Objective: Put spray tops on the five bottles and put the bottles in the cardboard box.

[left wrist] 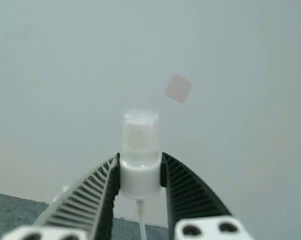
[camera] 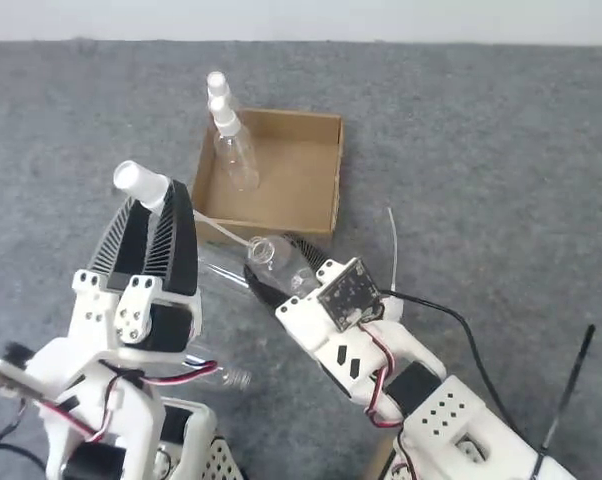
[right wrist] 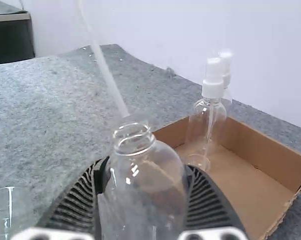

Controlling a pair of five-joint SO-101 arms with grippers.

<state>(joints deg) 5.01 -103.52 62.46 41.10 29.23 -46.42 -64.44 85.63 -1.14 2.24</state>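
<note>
Grey felt-like table covering (camera: 481, 150) runs back to a plain white wall (camera: 301, 20).

Two of your five are done, by the look of it. Two clear plastic bottles with white spray tops (camera: 236, 155) stand upright in the open brown cardboard box (camera: 291, 170), just beyond the right pincer's tips.

The third is in hand. Your right pincer (right wrist: 143, 180) is clamped around a clear, uncapped plastic bottle (right wrist: 140, 170) with its open neck pointing away from the wrist. Your left pincer (left wrist: 139, 172) pinches a white spray top (left wrist: 139, 150) by its collar, raised beside the right one. Its thin dip tube (right wrist: 108, 75) slants down to just above the bottle mouth, and I judge it is not yet inside.

Another clear bottle without a top (camera: 221, 376) lies behind the left pincer, against that arm. I cannot make out the fifth.
</note>
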